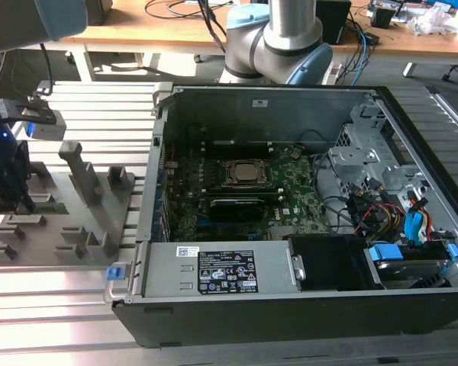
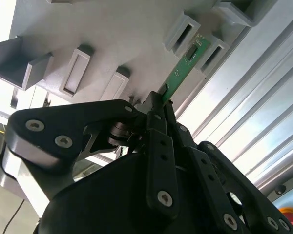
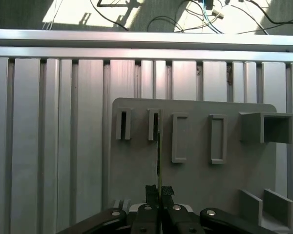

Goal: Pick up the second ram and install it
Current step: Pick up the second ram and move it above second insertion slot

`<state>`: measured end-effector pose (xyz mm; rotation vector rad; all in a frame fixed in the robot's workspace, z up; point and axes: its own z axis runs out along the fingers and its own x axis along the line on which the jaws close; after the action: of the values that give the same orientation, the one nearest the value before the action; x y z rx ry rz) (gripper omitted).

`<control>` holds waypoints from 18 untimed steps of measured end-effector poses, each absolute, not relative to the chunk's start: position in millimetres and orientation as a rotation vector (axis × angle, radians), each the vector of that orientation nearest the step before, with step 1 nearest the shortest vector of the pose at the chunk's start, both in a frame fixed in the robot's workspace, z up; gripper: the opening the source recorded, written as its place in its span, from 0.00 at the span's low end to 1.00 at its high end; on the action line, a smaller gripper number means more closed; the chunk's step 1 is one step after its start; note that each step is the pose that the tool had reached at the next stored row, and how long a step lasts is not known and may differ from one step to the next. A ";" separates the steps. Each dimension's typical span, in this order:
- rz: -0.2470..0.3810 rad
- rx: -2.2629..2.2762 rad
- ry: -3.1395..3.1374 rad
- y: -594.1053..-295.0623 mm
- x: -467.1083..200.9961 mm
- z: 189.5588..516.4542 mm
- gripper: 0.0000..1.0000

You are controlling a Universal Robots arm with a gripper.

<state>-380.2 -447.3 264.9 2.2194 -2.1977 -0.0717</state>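
The second ram (image 2: pixel 185 63) is a thin green stick with dark chips. My gripper (image 2: pixel 161 100) is shut on its near end. In the first wrist view the ram (image 3: pixel 159 156) shows edge-on, running from my gripper (image 3: pixel 159 191) towards a slot block of the grey tray (image 3: pixel 195 180). Its far end lies by the tray's (image 2: pixel 112 29) slot blocks; I cannot tell whether it still rests in one. In the exterior view my gripper (image 1: pixel 6 194) hangs over the tray (image 1: pixel 61 236) at the exterior view's left, well away from the green motherboard (image 1: pixel 290 194) in the open computer case (image 1: pixel 275 320).
The tray carries several raised grey blocks and posts (image 1: pixel 82 171). It lies on a ribbed aluminium table (image 1: pixel 53 305). The case's metal wall (image 1: pixel 156 145) stands between tray and motherboard. A black cooler (image 1: pixel 240 174), cables (image 1: pixel 374 217) and drive bays (image 1: pixel 412 259) sit inside the case.
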 end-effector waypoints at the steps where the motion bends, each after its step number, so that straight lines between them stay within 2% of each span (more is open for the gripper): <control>1: -0.072 2.219 -2.198 -447.3 -380.2 266.6 0.14; 18: -0.072 2.219 -2.198 -447.3 -380.2 301.9 0.14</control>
<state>-380.2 -447.3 301.9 2.2193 -2.1978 -0.0717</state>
